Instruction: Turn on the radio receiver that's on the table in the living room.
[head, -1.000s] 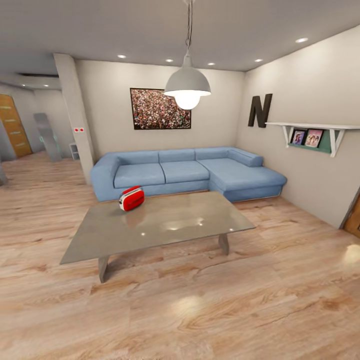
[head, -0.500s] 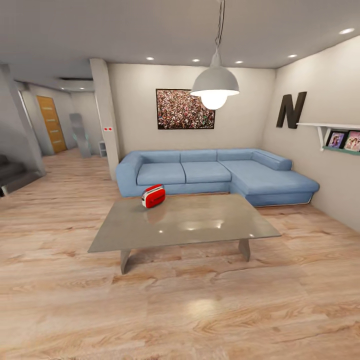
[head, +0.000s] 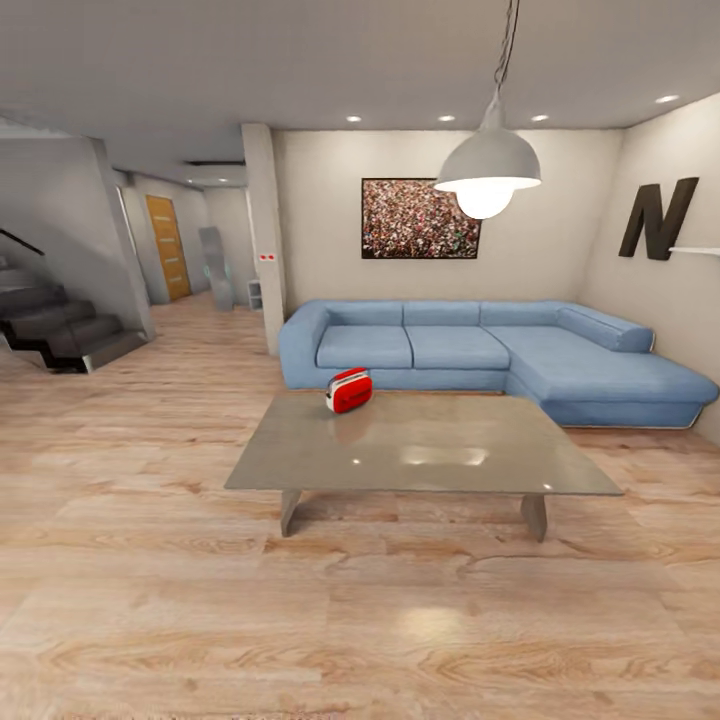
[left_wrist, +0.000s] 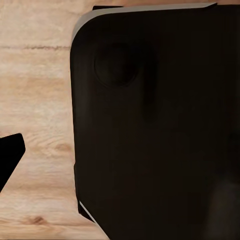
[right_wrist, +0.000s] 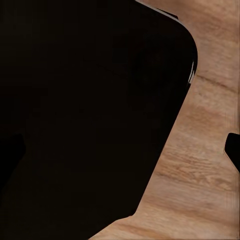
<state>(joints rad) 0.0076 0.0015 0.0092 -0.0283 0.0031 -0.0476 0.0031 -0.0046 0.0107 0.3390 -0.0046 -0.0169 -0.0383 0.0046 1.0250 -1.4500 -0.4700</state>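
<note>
The red radio receiver (head: 349, 390) with its white band stands on the far left part of the low grey-brown table (head: 440, 460), in the middle of the living room in the head view. It is some way ahead of me across the plank floor. In the left wrist view, my left gripper (left_wrist: 120, 160) hangs over a dark body part with one dark fingertip (left_wrist: 10, 157) at the picture's edge. In the right wrist view, my right gripper (right_wrist: 120, 155) has a fingertip (right_wrist: 233, 149) at the far edge. Both hold nothing.
A blue L-shaped sofa (head: 480, 350) runs behind the table. A pendant lamp (head: 488, 165) hangs above it. Dark stairs (head: 55, 325) rise at the left, beside a hallway with an orange door (head: 166, 247). A black "N" (head: 657, 218) hangs on the right wall.
The head view has swung to the left: table, sofa and lamp have slid right in the picture, and the stairs have come into sight. The radio stays put on the table.
</note>
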